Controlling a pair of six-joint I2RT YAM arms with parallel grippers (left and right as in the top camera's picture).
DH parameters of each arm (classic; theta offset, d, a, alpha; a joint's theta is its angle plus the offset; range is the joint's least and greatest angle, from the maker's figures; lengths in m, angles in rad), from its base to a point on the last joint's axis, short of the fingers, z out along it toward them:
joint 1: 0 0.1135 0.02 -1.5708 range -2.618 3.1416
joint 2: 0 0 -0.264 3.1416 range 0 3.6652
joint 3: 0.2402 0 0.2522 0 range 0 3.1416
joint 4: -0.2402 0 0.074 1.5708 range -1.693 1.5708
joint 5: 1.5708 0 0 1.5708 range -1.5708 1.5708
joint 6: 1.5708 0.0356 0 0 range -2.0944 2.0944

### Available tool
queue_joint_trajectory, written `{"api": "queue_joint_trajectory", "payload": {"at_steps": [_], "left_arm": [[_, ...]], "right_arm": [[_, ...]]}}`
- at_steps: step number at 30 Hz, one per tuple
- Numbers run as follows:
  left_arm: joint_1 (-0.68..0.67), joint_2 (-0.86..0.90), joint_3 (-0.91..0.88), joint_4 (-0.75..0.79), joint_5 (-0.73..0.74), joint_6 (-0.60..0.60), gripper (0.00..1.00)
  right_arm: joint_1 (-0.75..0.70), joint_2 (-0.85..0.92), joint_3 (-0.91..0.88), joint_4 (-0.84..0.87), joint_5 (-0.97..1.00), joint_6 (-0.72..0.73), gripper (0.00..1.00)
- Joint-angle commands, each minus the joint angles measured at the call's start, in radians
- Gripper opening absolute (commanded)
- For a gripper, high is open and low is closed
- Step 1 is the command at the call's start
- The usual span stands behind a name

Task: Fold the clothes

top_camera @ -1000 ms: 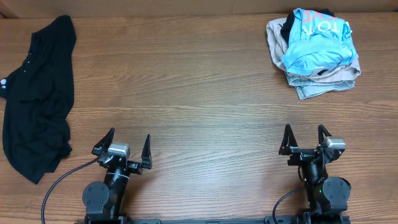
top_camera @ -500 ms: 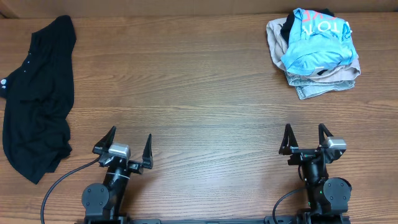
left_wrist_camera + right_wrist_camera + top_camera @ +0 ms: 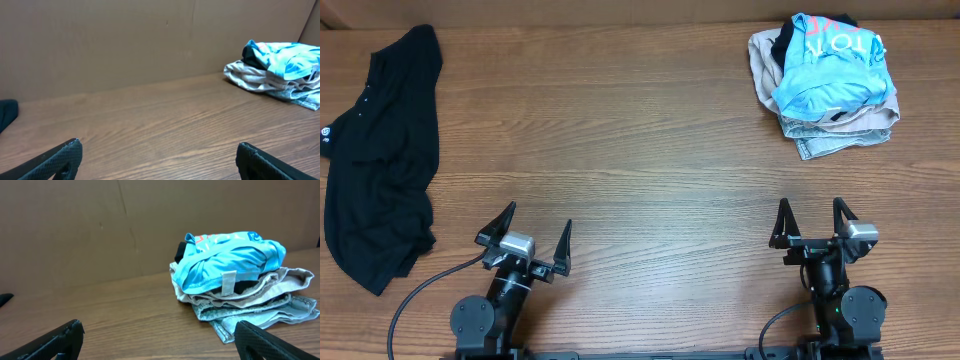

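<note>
The black garment lies crumpled along the far left of the table, with a small round white logo at its left edge and a row of tiny pale buttons. A corner of it shows at the left edge of the left wrist view. My left gripper is open and empty near the front edge, well right of the garment. My right gripper is open and empty near the front right. Both show wide-spread fingers in the left wrist view and the right wrist view.
A pile of folded beige garments topped by a light blue shirt with white lettering sits at the back right, also seen in the right wrist view. A brown wall stands behind the table.
My left gripper has turned slightly to the right and shifted a little. The right arm and the garment have not moved.
</note>
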State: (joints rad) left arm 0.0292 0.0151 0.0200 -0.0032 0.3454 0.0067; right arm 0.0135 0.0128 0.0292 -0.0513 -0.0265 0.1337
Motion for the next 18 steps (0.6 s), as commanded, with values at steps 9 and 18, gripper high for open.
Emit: {"api": "queue_joint_trajectory", "payload": {"at_steps": [9,18], "left_arm": [[0.011,0.061,0.177,-0.020,0.014,-0.014,1.00],[0.011,0.372,0.428,-0.053,0.066,-0.013,1.00]], "right_arm": [[-0.002,-0.005,0.245,-0.167,-0.005,-0.004,1.00],[-0.002,0.101,0.427,-0.315,-0.062,-0.004,1.00]]}}
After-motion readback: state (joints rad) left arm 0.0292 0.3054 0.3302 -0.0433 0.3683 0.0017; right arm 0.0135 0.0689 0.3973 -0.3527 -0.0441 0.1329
